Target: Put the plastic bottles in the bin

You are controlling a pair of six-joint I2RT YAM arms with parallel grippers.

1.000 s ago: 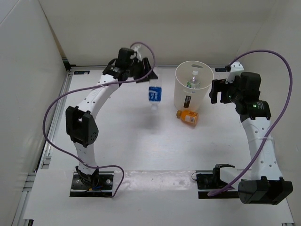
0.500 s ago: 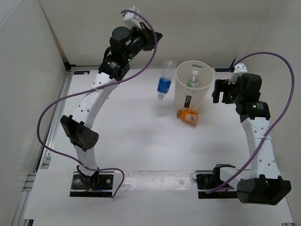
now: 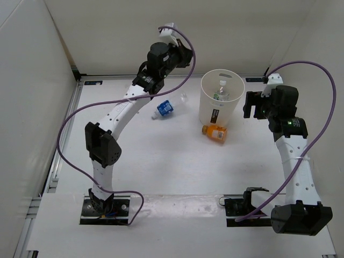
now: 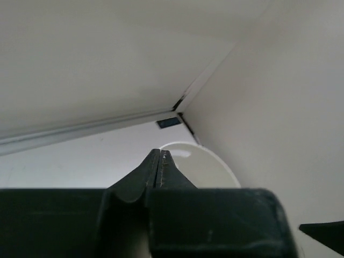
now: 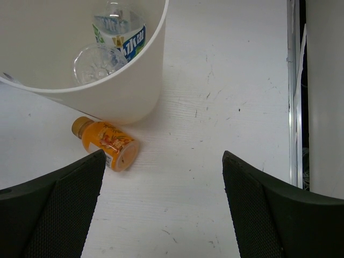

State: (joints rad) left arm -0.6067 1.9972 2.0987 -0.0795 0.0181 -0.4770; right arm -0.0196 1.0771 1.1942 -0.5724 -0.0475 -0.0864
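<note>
Two bottles lie outside the bin point(image 3: 220, 107), and each could give trouble. The blue-labelled bottle point(image 3: 164, 109) lies on its side on the tabletop point(image 3: 161, 156), left of the bin and apart from it. It is round, so a claw that comes down off-centre would likely push it into a roll instead of catching it. The orange bottle point(image 3: 215, 133) also lies on its side, just beside the foot of the bin on the near side. A claw reaching for it has little room there and could knock the bin. The bin is tall and narrows toward the bottom, so I judge a firm knock might shift it or tip it over and spill what it holds.

The left claw point(image 4: 160, 161) is clenched with nothing between its fingers, and is raised high close to the back wall point(image 3: 161, 27). It would have to spread before it can take anything. The right claw point(image 5: 163, 161) is spread wide and empty, hanging to the right of the bin.

Inside the bin the right wrist view shows a clear bottle with a green and blue label point(image 5: 122, 33) and a clear ribbed base point(image 5: 99, 62) beside it. Whether that base belongs to the same bottle or to a second one I cannot tell.
</note>
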